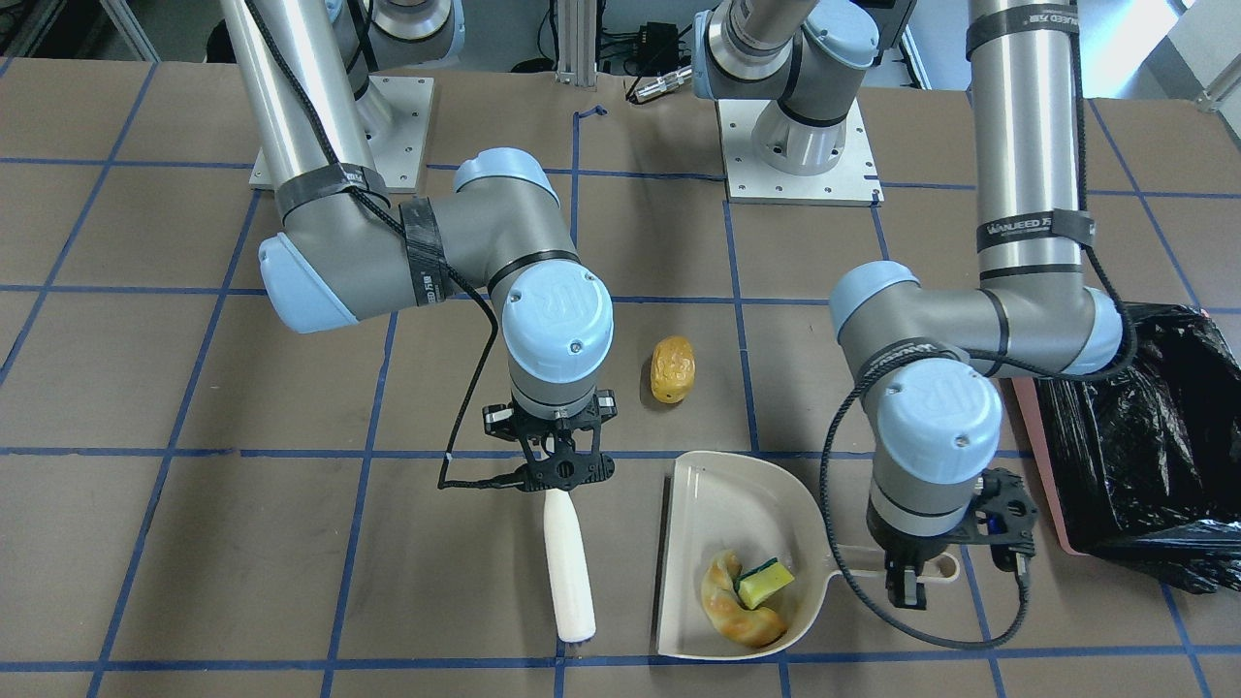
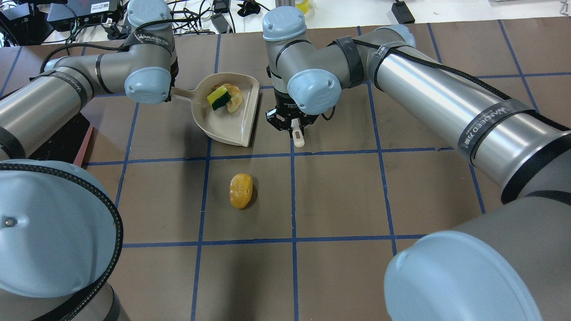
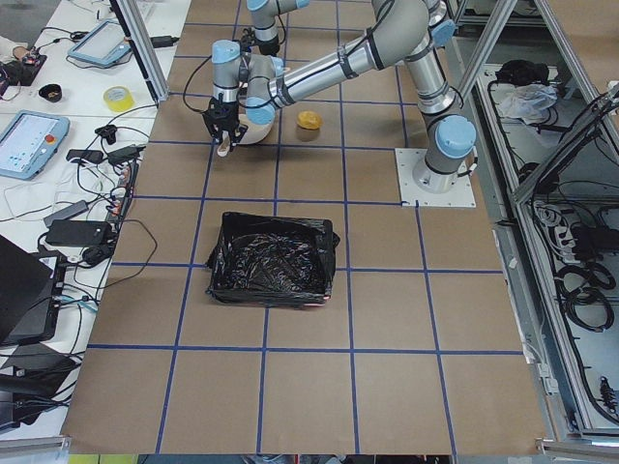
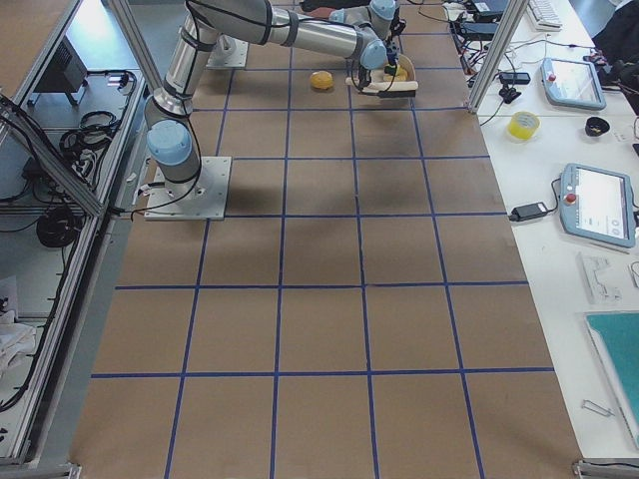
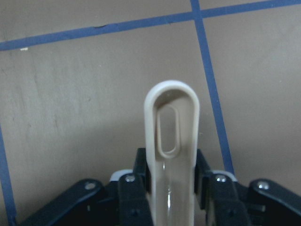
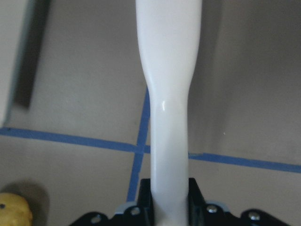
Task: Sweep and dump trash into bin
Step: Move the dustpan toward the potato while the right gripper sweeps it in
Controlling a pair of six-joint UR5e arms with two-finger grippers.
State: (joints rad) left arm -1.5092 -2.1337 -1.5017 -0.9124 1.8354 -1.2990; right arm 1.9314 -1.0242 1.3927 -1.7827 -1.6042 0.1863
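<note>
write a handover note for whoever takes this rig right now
The left gripper is shut on the dustpan handle, the right gripper on the brush.
The croissant and the cucumber piece lie in the dustpan. The roll lies on the table, apart from the pan. The bin stands on the robot's left.
Done: two items in the pan. Left: sweep the roll in, dump all into the bin.

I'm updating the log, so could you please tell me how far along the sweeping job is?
Done: the croissant and cucumber piece lie in the dustpan. In hand: the left gripper holds the dustpan's handle, the right gripper the brush. Remaining: the roll sits on the table, then dumping into the bin.
</note>
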